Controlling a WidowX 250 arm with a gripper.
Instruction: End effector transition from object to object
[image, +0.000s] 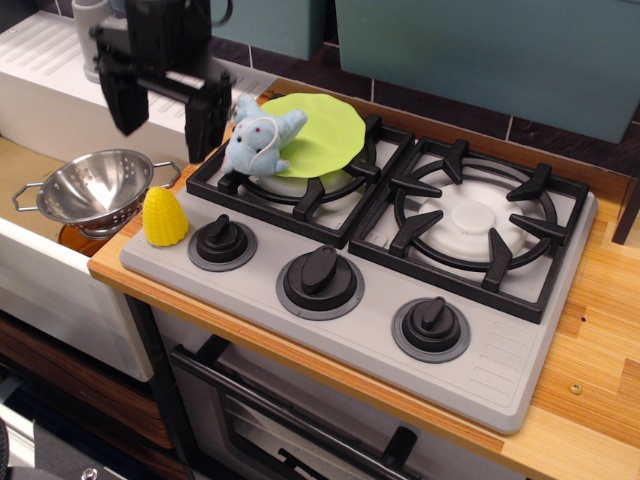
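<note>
My black gripper (165, 125) hangs over the stove's left edge with its two dark fingers spread wide and nothing between them. It is above and a little behind the yellow toy corn (164, 216), which stands on the grey stove top. The blue plush elephant (258, 139) lies just right of the gripper's right finger (205, 125), on the left burner grate at the edge of the lime green plate (318, 135).
A steel colander (96, 190) sits in the sink left of the stove. A grey tap (92, 30) stands at the back left. Three black knobs (320, 278) line the stove front. The right burner (470, 222) is bare. Wooden counter (600, 330) lies at the right.
</note>
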